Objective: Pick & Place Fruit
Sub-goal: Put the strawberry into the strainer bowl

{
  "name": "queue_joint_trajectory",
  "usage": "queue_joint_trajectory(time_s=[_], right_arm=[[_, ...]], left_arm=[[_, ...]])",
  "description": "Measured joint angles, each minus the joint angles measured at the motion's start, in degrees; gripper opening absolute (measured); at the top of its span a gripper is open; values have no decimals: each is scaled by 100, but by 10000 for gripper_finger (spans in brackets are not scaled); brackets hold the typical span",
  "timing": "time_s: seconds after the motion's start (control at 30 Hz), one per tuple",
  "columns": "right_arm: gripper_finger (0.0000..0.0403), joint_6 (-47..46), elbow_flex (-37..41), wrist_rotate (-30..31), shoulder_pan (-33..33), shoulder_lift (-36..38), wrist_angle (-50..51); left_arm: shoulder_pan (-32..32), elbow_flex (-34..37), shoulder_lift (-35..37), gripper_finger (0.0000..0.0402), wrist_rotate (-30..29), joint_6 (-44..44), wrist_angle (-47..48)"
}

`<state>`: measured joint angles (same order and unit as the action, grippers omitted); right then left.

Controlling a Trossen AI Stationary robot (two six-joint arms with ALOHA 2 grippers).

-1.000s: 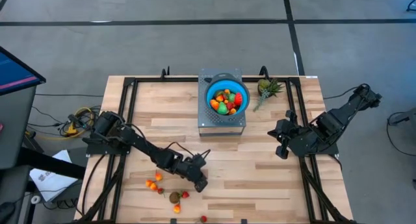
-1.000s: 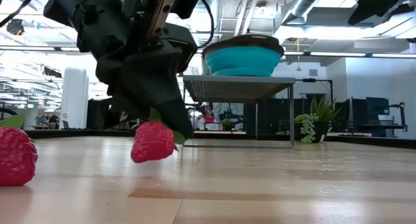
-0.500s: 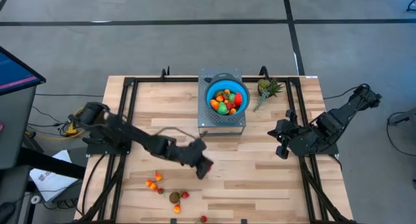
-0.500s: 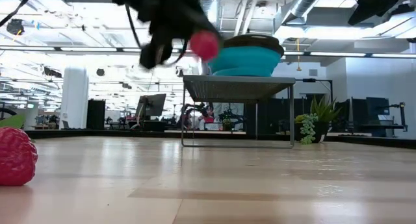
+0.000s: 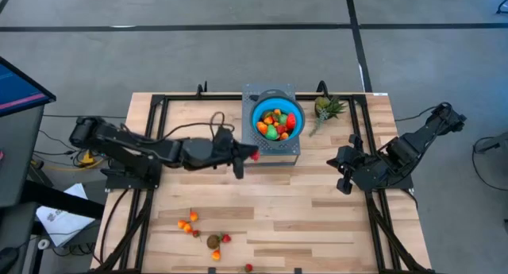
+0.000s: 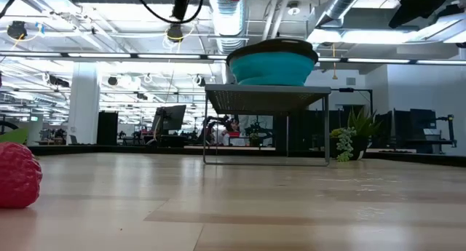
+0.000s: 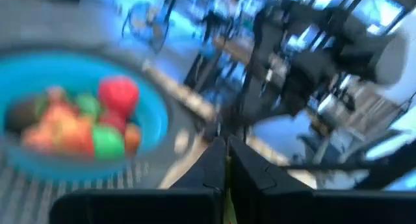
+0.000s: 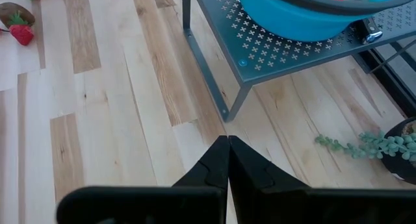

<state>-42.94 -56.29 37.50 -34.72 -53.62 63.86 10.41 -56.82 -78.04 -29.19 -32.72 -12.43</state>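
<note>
Writing: none readable anywhere.
Left gripper (image 5: 248, 156): raised beside the round blue plastic bowl (image 5: 295, 132); jaws closed on a small red toy strawberry (image 5: 254, 156).
Right gripper (image 5: 344, 181): waiting over the wooden counter (image 5: 317, 210) at its right side, jaws closed, empty.
Bowl: one, on a grey perforated metal stand (image 5: 270, 153), holding a heap of toy fruit (image 5: 275, 123).
Loose fruit (image 5: 205, 233): about eight pieces near the counter's front edge.

No legible text, label, brand, number or sign in any view.
</note>
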Motion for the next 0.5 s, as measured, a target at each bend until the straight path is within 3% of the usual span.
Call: queue_joint_trajectory(time_s=[0.27, 0.5], right_arm=[[0, -4, 0, 11, 0, 0, -5], [0, -17, 0, 445, 26, 0, -27]], left_arm=[[-687, 0, 2, 1, 24, 788, -767], [-1314, 0, -65, 1, 612, 1004, -930]])
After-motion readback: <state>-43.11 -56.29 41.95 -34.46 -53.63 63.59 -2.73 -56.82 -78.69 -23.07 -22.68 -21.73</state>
